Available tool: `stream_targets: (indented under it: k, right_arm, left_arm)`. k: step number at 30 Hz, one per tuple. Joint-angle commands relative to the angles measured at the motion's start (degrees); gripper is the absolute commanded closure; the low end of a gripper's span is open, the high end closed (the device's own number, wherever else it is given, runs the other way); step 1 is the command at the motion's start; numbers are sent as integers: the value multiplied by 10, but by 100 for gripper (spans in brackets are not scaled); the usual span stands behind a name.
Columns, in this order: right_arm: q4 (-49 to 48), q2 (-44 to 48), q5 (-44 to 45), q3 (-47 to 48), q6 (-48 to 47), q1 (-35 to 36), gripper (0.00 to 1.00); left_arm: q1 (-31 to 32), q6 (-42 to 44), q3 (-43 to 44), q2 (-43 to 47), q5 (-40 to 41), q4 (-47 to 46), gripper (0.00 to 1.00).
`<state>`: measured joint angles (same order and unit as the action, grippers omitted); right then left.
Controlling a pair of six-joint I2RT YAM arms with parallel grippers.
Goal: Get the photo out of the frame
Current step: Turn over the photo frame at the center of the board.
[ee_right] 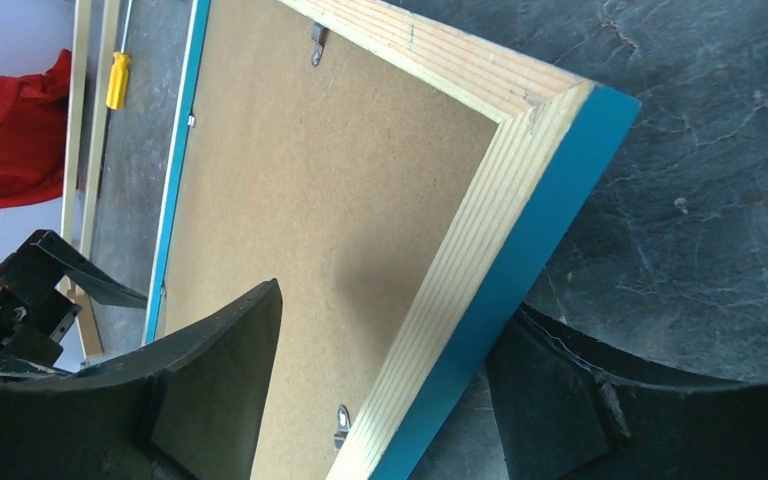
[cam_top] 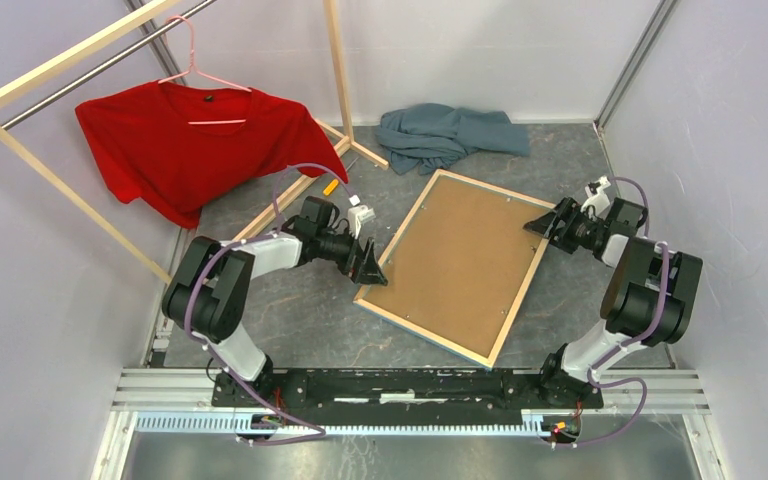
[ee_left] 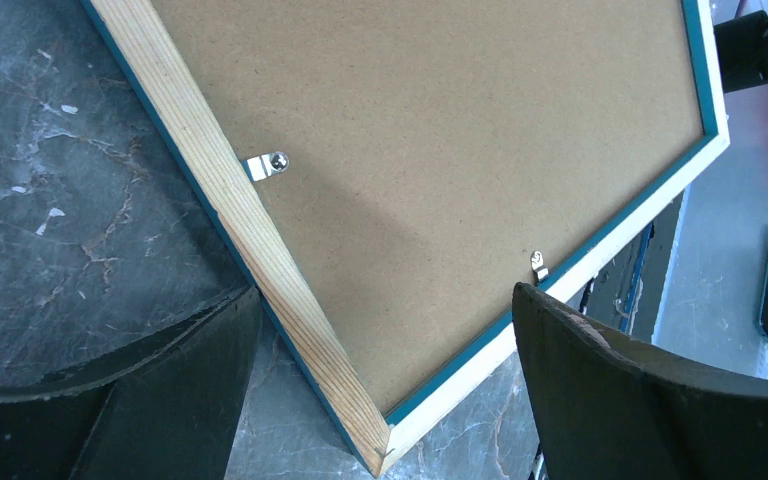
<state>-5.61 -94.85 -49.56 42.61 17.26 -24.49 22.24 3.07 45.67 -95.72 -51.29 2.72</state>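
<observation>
The frame lies face down on the table, its pale wood back and brown backing board turned up. The photo is hidden under the board. My left gripper is open at the frame's left corner. In the left wrist view that corner sits between the spread fingers of the left gripper, with two metal clips on the rails. My right gripper is open at the far right corner. In the right wrist view the right gripper straddles the blue-edged rail, one finger over the board.
A red T-shirt hangs on a wooden rack whose foot bar runs beside my left arm. A small yellow tool lies by that bar. A grey-blue cloth is bunched at the back. Walls stand close on both sides.
</observation>
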Motion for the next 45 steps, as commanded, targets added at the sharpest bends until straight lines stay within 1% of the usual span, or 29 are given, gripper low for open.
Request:
stream_targets:
  k: [1,6,14,24,28,32,36,41,45]
  right_arm:
    - [-9,7,-3,32,-26,1,22]
    - [50,7,33,56,-65,1,20]
    - [106,13,62,77,-101,-4,19]
    - [142,37,103,86,-133,-10,19]
    - [155,61,149,87,-153,-10,19]
    - [143,45,126,79,-138,-8,19]
    - [143,20,109,87,-136,-4,19]
    - [146,-4,95,97,-144,26,19]
    - [152,-30,61,111,-151,44,19]
  left_arm:
    - [2,32,8,22,-27,21,0]
    - [3,31,13,14,-22,24,0]
    - [3,30,28,-9,-21,37,0]
    - [2,32,28,-10,-27,37,0]
    - [3,36,31,-14,-32,41,0]
    - [7,47,43,-28,-43,57,0]
    - [25,85,60,-35,-48,101,0]
    - [49,116,67,-29,-55,129,0]
    - [64,135,77,-32,-61,152,0]
